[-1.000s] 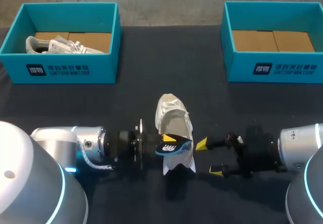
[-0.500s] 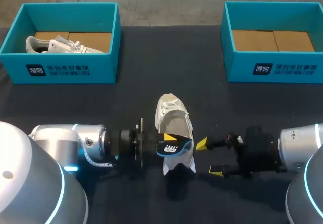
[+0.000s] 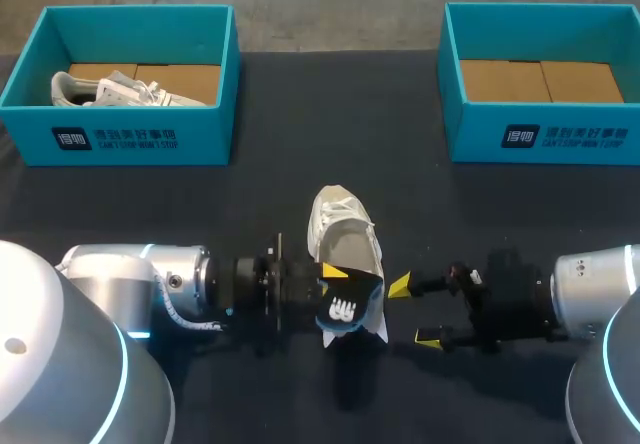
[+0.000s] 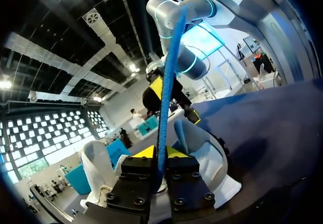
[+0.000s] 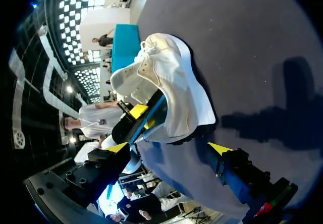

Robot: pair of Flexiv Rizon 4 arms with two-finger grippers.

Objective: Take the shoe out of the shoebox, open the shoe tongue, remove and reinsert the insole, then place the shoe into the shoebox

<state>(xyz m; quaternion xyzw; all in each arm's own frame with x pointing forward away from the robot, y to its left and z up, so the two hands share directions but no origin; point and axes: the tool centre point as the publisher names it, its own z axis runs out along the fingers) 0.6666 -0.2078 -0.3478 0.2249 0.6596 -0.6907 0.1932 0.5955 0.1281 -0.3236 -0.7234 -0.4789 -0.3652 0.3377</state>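
**Insole pinched at the sneaker's heel, mid-table**

Head view: the white fabric sneaker (image 3: pixel 345 239) lies on the black-clothed table (image 3: pixel 300 154), toe pointing away from the robot. The left gripper (image 3: pixel 333 286) comes in from the sneaker's left and is clamped on the dark blue foam insole (image 3: pixel 343 310). The insole stands over the sneaker's heel end with its white logo showing. The right gripper (image 3: pixel 414 314) sits just to the sneaker's right, fingers spread and holding nothing. Well beyond the sneaker to its left, a teal cardboard shoebox (image 3: pixel 120 139) holds a second white shoe (image 3: pixel 110 90). Another teal shoebox (image 3: pixel 540 139), with a brown cardboard floor, stands well beyond to the right.

Left wrist view: the insole (image 4: pixel 164 98) runs edge-on between the left gripper's (image 4: pixel 158 153) two yellow tips, both against it. The sneaker (image 4: pixel 202 151) lies just ahead, and the right gripper (image 4: pixel 175 101) is beyond the sneaker.

Right wrist view: the sneaker (image 5: pixel 171 82) lies ahead of the right gripper (image 5: pixel 169 148), whose fingers are wide apart. At the sneaker's heel opening the left gripper (image 5: pixel 136 114) grips the insole (image 5: pixel 154 110).
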